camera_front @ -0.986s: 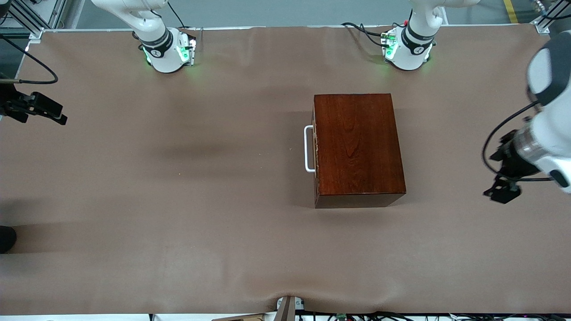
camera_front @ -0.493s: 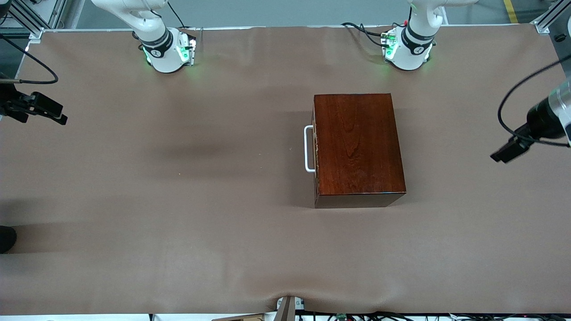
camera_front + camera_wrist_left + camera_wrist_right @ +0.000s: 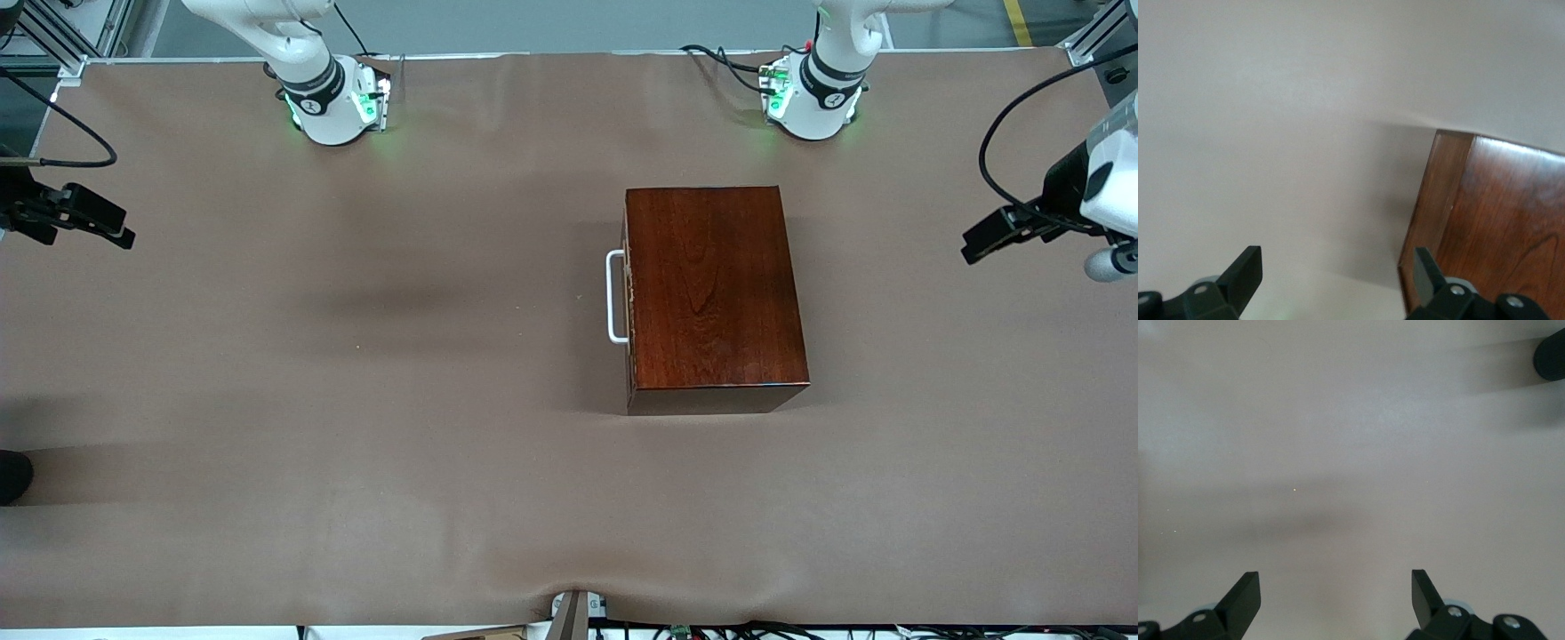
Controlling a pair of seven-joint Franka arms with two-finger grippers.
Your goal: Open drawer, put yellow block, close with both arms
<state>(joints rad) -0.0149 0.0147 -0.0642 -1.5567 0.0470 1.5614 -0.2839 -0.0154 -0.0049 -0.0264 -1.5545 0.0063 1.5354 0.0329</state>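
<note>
Both spread and empty, the left gripper (image 3: 982,244) hangs nearer the shut dark reddish-brown polished wooden box (image 3: 714,289) than the right gripper (image 3: 111,233), whose side the white U-shaped bar handle (image 3: 614,297) faces, long axis front to back

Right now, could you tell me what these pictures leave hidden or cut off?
- Yellow block: in no view; whether it lies inside the shut drawer cannot be told, the wooden box hides the inside.
- Left gripper: front view's edge cuts its arm.
- Right gripper: the same, at the right arm's end of the table.
- Handle: absent from both wrist views.

Even overhead light, soft shadows on the table (image 3: 356,400), washed-out, hazy wrist views.
</note>
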